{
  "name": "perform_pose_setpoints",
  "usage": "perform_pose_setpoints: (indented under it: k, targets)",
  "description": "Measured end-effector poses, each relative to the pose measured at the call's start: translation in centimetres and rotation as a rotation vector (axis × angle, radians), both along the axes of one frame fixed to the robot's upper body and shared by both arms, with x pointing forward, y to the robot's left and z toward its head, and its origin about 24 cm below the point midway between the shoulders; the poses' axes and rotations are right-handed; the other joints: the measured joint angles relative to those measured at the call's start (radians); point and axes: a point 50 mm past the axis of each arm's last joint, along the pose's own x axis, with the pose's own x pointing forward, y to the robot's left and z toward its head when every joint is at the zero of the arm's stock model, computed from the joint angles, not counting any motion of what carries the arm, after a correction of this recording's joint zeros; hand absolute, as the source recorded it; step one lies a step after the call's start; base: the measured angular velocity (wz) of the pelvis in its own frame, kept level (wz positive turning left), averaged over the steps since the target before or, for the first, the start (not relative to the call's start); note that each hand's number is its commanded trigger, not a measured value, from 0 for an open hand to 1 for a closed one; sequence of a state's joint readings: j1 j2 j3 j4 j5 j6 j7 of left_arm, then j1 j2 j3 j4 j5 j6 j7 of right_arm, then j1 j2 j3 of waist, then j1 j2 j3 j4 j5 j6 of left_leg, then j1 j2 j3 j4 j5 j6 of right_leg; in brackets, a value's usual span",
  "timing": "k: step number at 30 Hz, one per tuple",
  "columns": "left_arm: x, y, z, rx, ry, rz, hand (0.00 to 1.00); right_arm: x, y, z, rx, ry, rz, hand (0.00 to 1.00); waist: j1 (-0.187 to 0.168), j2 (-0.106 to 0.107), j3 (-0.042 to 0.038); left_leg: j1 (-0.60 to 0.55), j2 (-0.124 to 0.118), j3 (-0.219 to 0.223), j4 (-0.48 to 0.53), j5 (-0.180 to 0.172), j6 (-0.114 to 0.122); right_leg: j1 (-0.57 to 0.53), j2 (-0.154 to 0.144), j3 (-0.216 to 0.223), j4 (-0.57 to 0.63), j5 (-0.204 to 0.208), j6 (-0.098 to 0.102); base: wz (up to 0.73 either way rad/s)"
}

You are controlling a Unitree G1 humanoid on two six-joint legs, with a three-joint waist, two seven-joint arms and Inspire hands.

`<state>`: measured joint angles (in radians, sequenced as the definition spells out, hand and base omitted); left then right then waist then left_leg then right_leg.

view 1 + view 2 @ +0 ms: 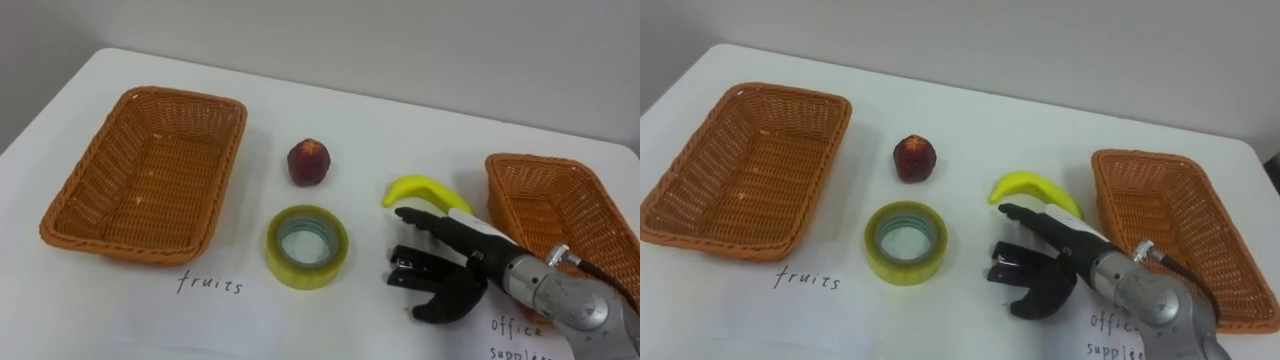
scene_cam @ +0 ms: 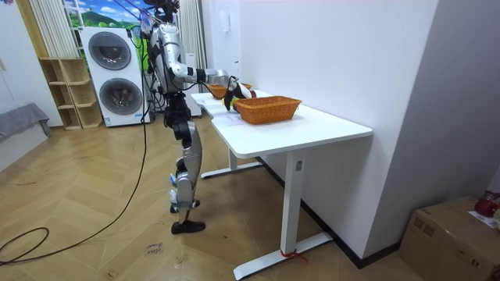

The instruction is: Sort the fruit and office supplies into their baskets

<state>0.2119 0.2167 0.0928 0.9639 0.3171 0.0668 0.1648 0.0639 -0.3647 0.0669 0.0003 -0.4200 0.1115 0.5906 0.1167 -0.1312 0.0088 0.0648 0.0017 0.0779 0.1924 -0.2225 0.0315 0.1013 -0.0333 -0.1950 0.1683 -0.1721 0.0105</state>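
Note:
A red peach (image 1: 309, 161) lies mid-table, with a yellow-green roll of tape (image 1: 307, 246) in front of it. To their right lies a yellow banana (image 1: 425, 190). My right hand (image 1: 450, 285) hovers just in front of the banana, open with a loosely bent thumb, its fingers stretched left beside the fruit, holding nothing. The wicker basket on the left (image 1: 185, 93) has "fruits" handwritten in front of it. The wicker basket on the right (image 1: 530, 160) has an office supplies note beside it. Both baskets hold nothing. In the room view I stand at the white table's long side, right hand (image 2: 229, 100) over it.
The white table (image 1: 380, 120) ends at a grey wall behind the baskets. Its left corner falls away beyond the left basket. In the room view, washing machines (image 2: 117, 74) and a shelf stand behind me, and a cardboard box (image 2: 453, 234) sits at the lower right.

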Motion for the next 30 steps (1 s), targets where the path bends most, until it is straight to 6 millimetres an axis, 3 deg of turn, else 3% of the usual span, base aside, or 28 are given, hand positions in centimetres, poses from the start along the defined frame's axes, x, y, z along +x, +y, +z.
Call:
perform_pose_setpoints:
  k: [16, 30]
  targets:
    - [-0.07, 0.07, -0.01, 0.004, 0.013, 0.008, 0.0, -0.01, -0.07, 0.01, -0.041, 0.0, 0.006, 0.0, 0.0, 0.002, -0.0013, 0.0, 0.0, 0.0, 0.0, 0.0, 0.0, -0.001, 0.0, 0.002, 0.0, 0.0, 0.0, 0.0]
    - [-0.42, -0.01, -0.14, 0.006, 0.041, 0.023, 0.0, -0.19, -0.44, 0.11, -0.139, 0.043, -0.005, 0.0, 0.001, 0.009, -0.0074, 0.017, 0.0, -0.002, 0.004, 0.0, 0.0, 0.017, -0.001, 0.001, 0.0, 0.0, 0.0, 0.0]
